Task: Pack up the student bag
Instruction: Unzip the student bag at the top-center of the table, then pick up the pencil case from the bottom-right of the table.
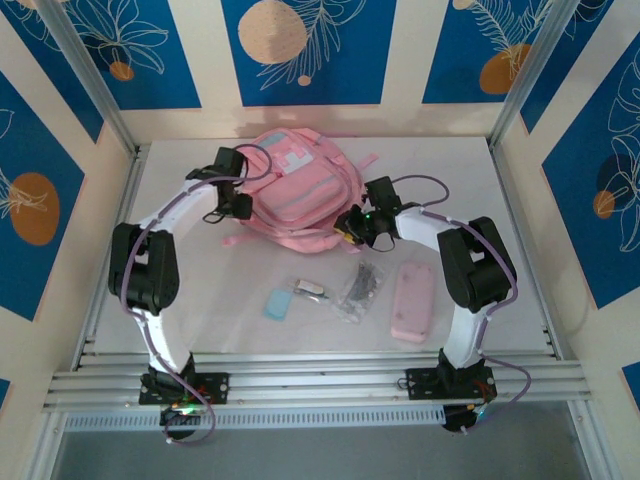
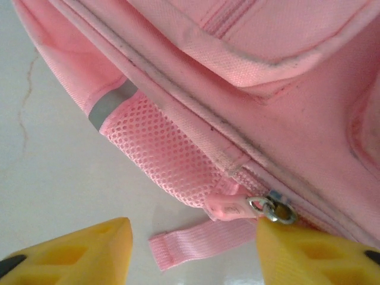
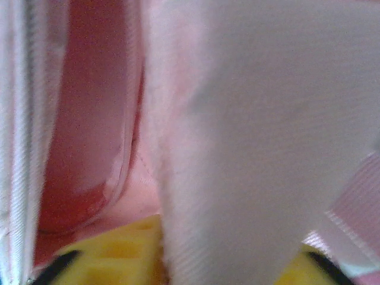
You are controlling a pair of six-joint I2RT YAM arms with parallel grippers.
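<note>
The student bag (image 1: 296,185), a big soft pink backpack, lies at the back middle of the table. My left gripper (image 1: 240,207) is at its left side. In the left wrist view that gripper (image 2: 193,230) is open, its yellow fingers (image 2: 89,252) on either side of a loose pink strap end (image 2: 196,242) lying on the table. The metal zipper ring (image 2: 272,209) and pink pull tab (image 2: 233,206) sit just above the right finger. My right gripper (image 1: 350,225) is at the bag's right front. In its wrist view a pale fold of bag fabric (image 3: 255,148) fills the gap of that gripper (image 3: 225,240).
On the table in front of the bag lie a pale blue card (image 1: 278,303), a small white item (image 1: 310,289), a clear packet of dark pieces (image 1: 362,285) and a flat pale-pink pencil case (image 1: 412,300). Walls and metal posts (image 1: 90,75) enclose the table on three sides.
</note>
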